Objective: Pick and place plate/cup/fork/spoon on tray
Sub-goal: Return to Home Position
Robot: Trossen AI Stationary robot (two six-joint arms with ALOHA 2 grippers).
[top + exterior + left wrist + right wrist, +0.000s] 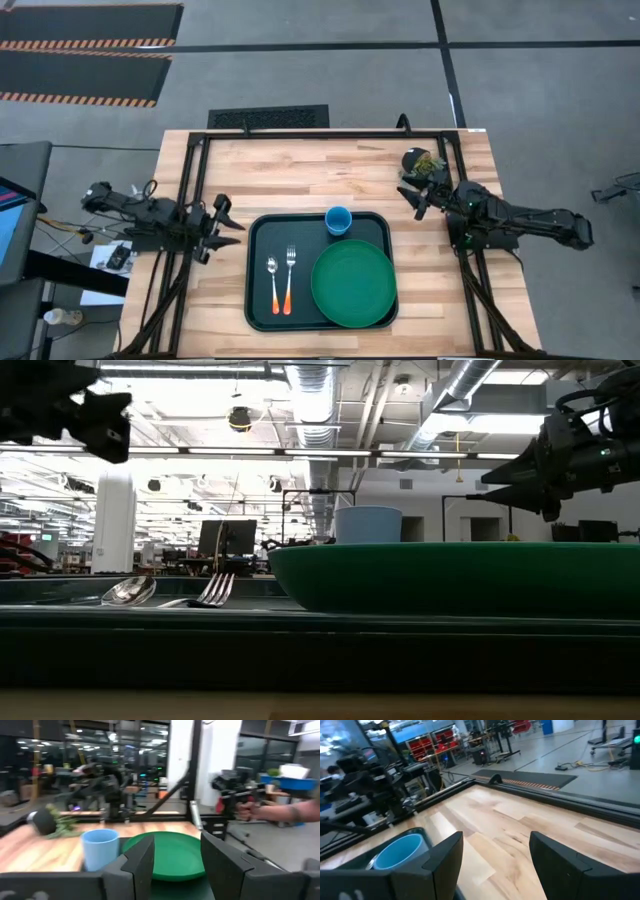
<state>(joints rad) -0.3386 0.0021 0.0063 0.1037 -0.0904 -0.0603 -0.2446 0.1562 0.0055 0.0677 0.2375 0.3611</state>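
The dark tray [258,300] lies on the table's middle. On it rest the green plate [353,284] at its right, the blue cup [338,220] upright at its far edge, and the spoon [273,285] and fork [290,279] side by side at its left. My left gripper [228,226] is open and empty, above the table just left of the tray. My right gripper [414,196] is open and empty, above the table right of the tray's far corner. The cup [100,849] and plate [172,854] show in the left wrist view.
A small dark pot with a green plant [424,163] lies at the table's far right, close to my right gripper. A black frame [330,132] runs along the table's far edge and sides. In the left wrist view a person's arm [285,812] shows beyond the table.
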